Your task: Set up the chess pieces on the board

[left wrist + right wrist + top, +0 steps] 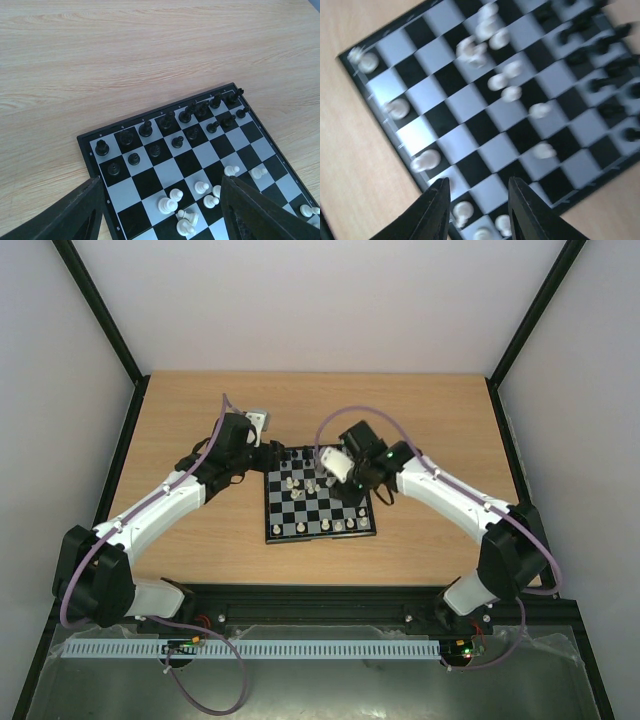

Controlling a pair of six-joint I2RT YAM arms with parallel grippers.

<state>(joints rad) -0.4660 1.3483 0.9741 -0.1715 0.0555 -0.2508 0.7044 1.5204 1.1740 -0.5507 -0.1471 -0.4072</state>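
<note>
The small checkered board (283, 515) lies mid-table. Black pieces (145, 129) stand in two rows along one edge of the board (170, 170). Several white pieces (167, 204) are clustered on the middle squares, some tipped over. My left gripper (160, 222) is open and empty, its fingers (75, 215) straddling the white cluster from above; it sits at the board's far left corner (268, 455). My right gripper (480, 215) is open and empty above the board's right part (350, 498), beyond the white pieces (425, 160) along the edge. The right wrist view is blurred.
Bare wooden table (430, 420) surrounds the board. Black frame rails (125, 460) run along the table's left and right sides. A grey block (258, 418) is fixed to the left wrist. Purple cables loop over both arms.
</note>
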